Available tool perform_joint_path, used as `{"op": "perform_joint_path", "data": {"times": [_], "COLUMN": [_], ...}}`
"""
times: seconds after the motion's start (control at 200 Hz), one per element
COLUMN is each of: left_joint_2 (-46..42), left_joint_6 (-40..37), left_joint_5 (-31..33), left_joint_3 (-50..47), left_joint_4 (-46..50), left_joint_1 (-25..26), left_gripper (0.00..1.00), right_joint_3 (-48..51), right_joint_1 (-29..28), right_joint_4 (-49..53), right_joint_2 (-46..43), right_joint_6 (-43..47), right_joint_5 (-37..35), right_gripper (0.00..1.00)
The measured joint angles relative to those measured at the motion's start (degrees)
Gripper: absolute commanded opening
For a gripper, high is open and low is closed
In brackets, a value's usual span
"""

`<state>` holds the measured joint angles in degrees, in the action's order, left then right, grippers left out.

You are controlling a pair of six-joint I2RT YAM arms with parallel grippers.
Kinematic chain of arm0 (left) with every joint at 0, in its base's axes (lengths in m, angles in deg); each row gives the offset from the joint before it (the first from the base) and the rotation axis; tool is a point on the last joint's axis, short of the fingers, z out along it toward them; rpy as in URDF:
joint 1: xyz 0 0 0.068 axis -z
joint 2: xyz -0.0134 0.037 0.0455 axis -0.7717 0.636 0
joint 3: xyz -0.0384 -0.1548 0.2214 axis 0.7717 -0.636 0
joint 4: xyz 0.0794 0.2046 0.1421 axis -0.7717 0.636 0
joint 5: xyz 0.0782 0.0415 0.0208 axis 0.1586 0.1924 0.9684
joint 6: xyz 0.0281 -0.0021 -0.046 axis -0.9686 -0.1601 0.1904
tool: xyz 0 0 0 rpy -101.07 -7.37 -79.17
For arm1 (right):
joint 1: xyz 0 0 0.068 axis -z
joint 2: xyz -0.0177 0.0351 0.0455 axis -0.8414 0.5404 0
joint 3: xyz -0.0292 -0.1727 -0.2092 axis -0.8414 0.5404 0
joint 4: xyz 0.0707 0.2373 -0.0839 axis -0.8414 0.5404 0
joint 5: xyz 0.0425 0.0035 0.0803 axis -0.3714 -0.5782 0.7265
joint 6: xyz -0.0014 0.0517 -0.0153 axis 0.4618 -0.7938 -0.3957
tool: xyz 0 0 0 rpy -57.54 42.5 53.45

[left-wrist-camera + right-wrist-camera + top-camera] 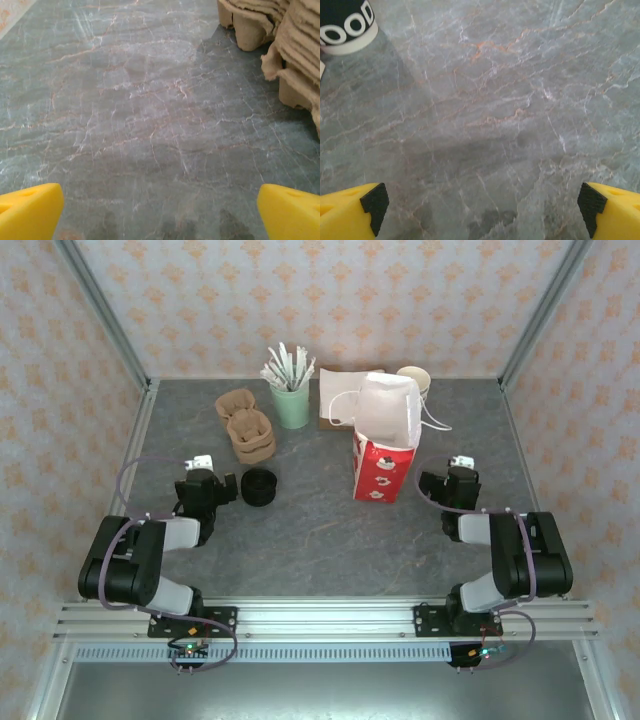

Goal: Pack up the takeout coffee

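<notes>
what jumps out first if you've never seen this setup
The tall red-and-white bag stands open right of centre on the grey table, the brightest thing there. Left of it at the back sit a mint-green cup bristling with white sticks and a pile of brown cardboard carriers. Near the front, the left gripper and right gripper both hang open over bare surface.

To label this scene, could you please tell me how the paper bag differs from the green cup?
The paper bag is red and white; the green cup is plain mint. The bag stands taller than the cup. Both stand upright on the table.
</notes>
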<state>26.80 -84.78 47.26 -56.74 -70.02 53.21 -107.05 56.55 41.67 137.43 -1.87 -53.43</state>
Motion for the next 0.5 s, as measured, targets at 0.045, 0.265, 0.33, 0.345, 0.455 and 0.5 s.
{"op": "perform_joint_path", "data": {"times": [0.045, 0.265, 0.33, 0.345, 0.455, 0.5], "left_joint_2": [0.42, 1.14, 1.14, 1.14, 1.14, 1.14], "left_joint_6": [-0.22, -0.50, -0.79, -0.81, -0.85, -0.85], "left_joint_5": [0.35, 1.51, 1.77, 1.88, 2.45, 2.47], "left_joint_3": [0.24, 0.96, 0.96, 0.96, 0.96, 0.98], "left_joint_4": [-0.87, -4.33, -5.03, -5.11, -5.97, -6.23], "left_joint_1": [0.00, 0.33, 0.33, 0.33, 0.33, 0.33], "left_gripper": [1.00, 1.00, 1.00, 1.00, 1.00, 1.00], "right_joint_3": [-0.22, -0.96, -1.03, -1.05, -1.05, -1.05], "right_joint_1": [0.00, -0.31, -0.37, -0.37, -0.37, -0.37], "right_joint_4": [-1.09, -4.37, -5.07, -5.16, -5.81, -6.10], "right_joint_2": [0.44, 1.40, 1.40, 1.40, 1.40, 1.40], "right_joint_6": [0.00, 0.00, 0.00, 0.00, 0.00, 0.00], "right_joint_5": [-0.17, -0.83, -1.07, -1.09, -1.33, -1.46], "right_gripper": [0.99, 0.99, 0.99, 0.99, 0.99, 0.99]}}
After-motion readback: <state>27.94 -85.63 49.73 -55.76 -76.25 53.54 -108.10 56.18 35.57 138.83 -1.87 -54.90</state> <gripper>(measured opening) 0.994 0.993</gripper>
